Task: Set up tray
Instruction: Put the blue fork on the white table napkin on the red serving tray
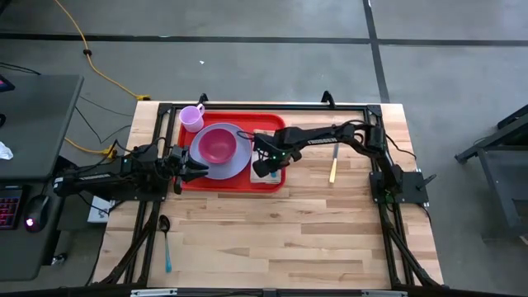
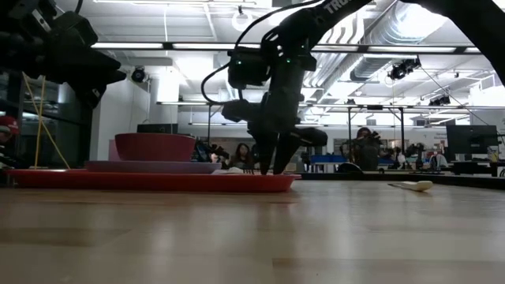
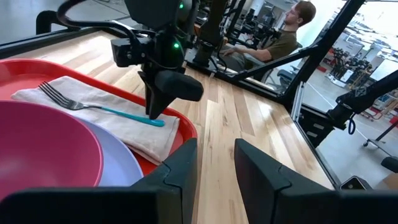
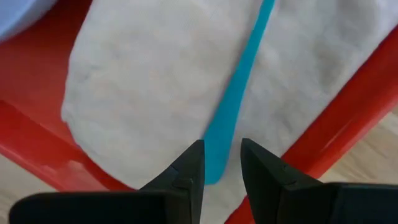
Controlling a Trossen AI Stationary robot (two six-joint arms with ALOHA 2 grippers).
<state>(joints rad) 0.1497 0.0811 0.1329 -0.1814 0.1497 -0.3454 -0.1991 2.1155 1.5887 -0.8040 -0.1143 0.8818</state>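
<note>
Right gripper (image 4: 221,163), fingers slightly open, sits right over the fork (image 3: 99,106) handle's tip, handle running straight ahead across the napkin (image 4: 155,93) on the tray (image 1: 272,180).

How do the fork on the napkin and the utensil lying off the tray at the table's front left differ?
The fork lies on the white napkin inside the red tray, under the right gripper; the spoon lies on bare table, with no gripper over it. The fork shows tines, the spoon a dark bowl. Both have blue handles.
</note>
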